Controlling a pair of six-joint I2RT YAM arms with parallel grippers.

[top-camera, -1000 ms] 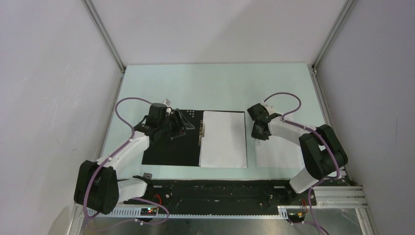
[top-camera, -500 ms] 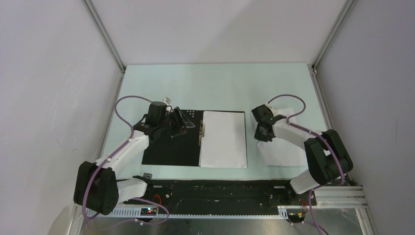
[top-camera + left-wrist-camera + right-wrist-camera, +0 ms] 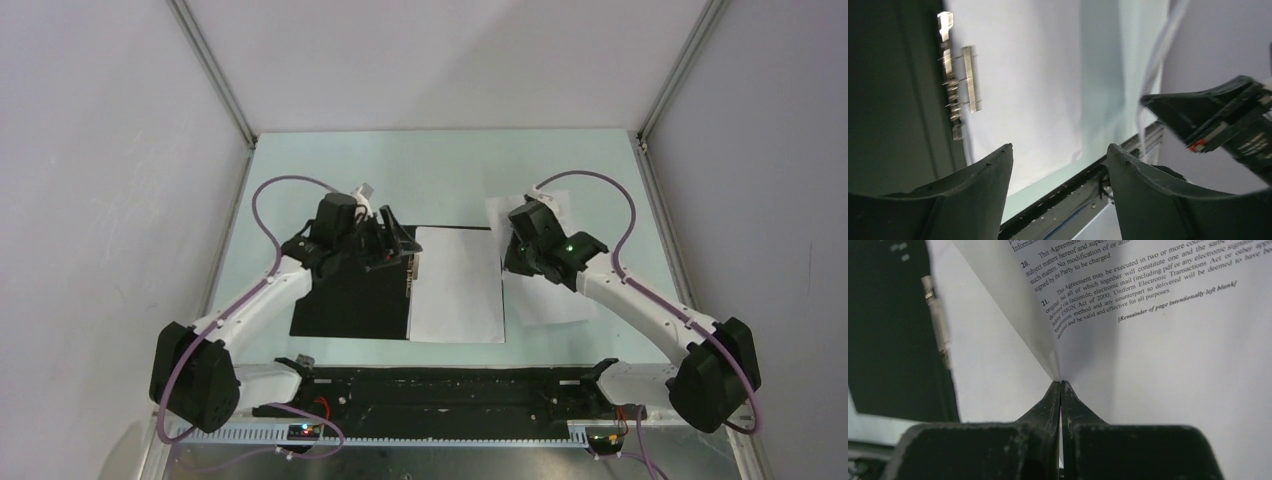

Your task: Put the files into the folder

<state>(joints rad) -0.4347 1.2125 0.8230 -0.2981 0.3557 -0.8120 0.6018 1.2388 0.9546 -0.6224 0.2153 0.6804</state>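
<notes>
Left gripper [image 3: 1059, 148]: fingers apart, well above the open folder [image 3: 350, 300].
Right gripper [image 3: 1061, 385]: arm stretched forward — pinched tight on the printed sheet [image 3: 1168, 355], just beside the folder.
Plain sheet [image 3: 457, 285]: flat inside the folder.

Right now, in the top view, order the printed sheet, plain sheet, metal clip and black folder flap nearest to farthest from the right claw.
1. printed sheet, held in right claw
2. plain sheet, just left
3. metal clip, folder spine
4. black folder flap, far left
</notes>
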